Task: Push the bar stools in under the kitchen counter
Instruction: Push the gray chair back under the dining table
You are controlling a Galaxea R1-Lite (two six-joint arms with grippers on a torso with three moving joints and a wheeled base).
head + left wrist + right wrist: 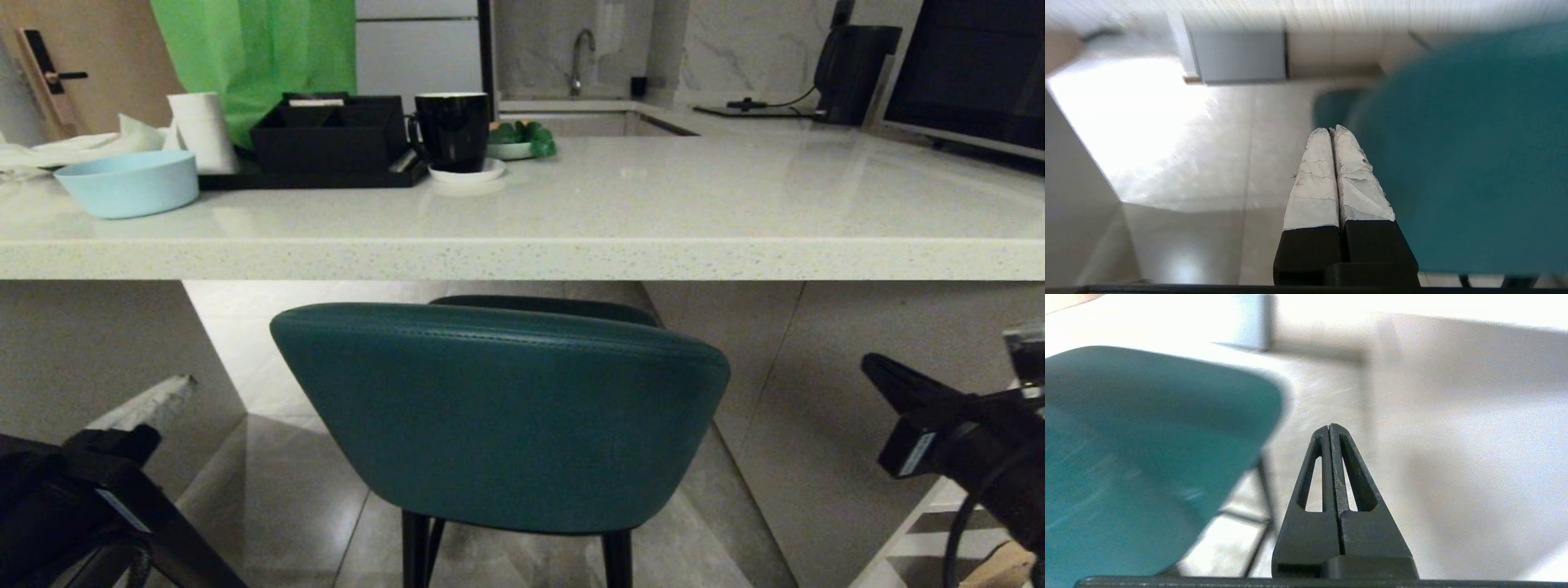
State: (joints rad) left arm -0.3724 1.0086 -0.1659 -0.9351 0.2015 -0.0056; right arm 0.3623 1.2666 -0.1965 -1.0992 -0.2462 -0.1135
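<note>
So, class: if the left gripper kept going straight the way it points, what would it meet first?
Probably nothing soon: the shut left gripper points just past the teal stool, toward open floor under the counter. Depth is unclear.

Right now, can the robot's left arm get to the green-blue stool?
Probably yes. The shut left gripper sits just beside the teal stool back, and nothing shows between them.

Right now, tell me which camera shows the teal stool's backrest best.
The head view: the teal stool sits centred there, its whole rounded backrest and black leg tops visible below the kitchen counter. The left wrist view shows only a blurred teal side beside the shut left gripper; the right wrist view shows one blurred edge and thin legs.
</note>
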